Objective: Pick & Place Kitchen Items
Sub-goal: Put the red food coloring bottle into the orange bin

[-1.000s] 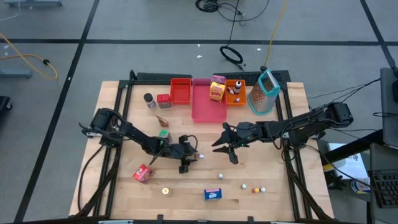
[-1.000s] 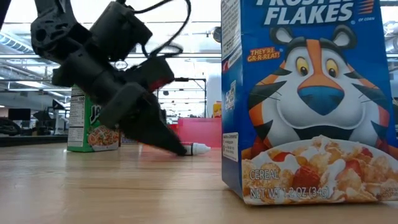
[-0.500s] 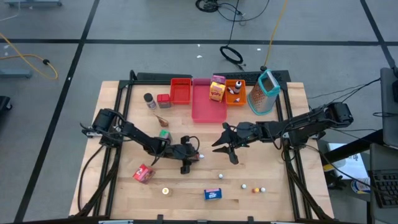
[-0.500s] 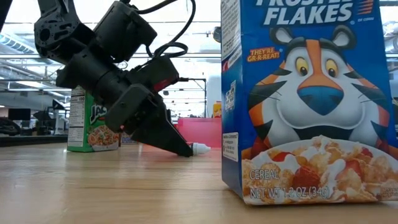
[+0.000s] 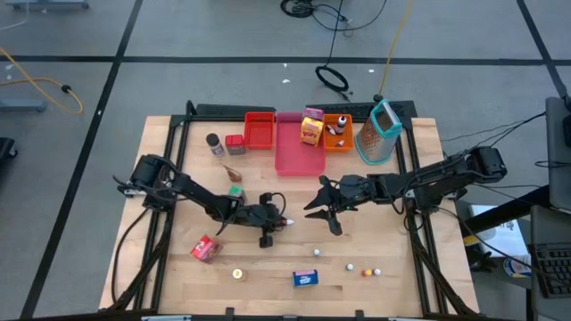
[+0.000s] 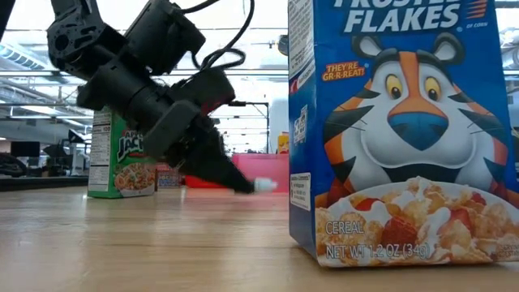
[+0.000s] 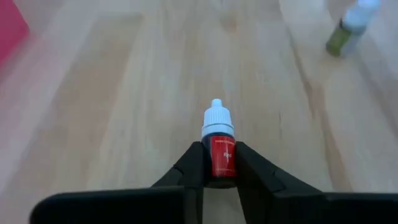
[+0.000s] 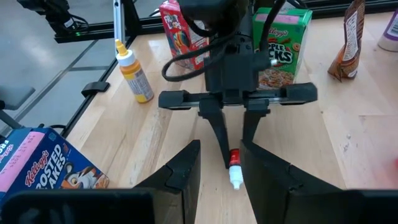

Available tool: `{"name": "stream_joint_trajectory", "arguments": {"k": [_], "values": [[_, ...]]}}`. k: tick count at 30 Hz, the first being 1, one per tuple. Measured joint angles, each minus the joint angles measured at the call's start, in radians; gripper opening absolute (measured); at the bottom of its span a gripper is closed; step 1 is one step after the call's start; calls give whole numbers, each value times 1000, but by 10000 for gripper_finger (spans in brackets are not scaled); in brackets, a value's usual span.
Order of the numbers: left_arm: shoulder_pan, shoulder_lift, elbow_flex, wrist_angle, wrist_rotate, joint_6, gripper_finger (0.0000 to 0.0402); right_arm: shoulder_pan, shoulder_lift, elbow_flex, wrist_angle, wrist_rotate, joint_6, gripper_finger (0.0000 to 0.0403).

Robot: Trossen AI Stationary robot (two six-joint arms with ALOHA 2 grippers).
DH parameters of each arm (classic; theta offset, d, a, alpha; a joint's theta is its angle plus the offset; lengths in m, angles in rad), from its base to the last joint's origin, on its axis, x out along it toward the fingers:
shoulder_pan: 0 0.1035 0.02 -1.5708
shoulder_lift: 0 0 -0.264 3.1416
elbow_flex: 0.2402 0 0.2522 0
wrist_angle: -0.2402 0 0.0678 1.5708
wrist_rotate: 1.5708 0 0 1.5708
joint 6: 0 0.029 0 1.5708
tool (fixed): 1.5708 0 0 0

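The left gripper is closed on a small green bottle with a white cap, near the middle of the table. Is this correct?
Not quite: the small bottle is red, not green, as the left wrist view shows. The rest holds: the left gripper is closed on it, its cap is white, and it is near the middle of the table.

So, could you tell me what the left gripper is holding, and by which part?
The left gripper pinches a small red bottle by its body, white cap pointing out past the fingertips.

Two dark, matte black arms of jointed segments, with loose black cables looping along them. Tapered black fingers (image 8: 217,140) under a wide crossbar.
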Motion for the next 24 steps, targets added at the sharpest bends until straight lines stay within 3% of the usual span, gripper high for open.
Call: {"name": "stream_joint_trajectory", "arguments": {"k": [4,12,19,24], "values": [[10,-38,0,6,-3,0,74,0,0,0,0,3,-6,105],[24,-118,0,6,-3,11,47,0,0,0,3,5,-6,105],[47,-177,1,74,-4,68,75,0,0,0,6,5,-1,105],[56,-185,35,86,-1,112,57,0,0,0,38,5,-5,105]]}}
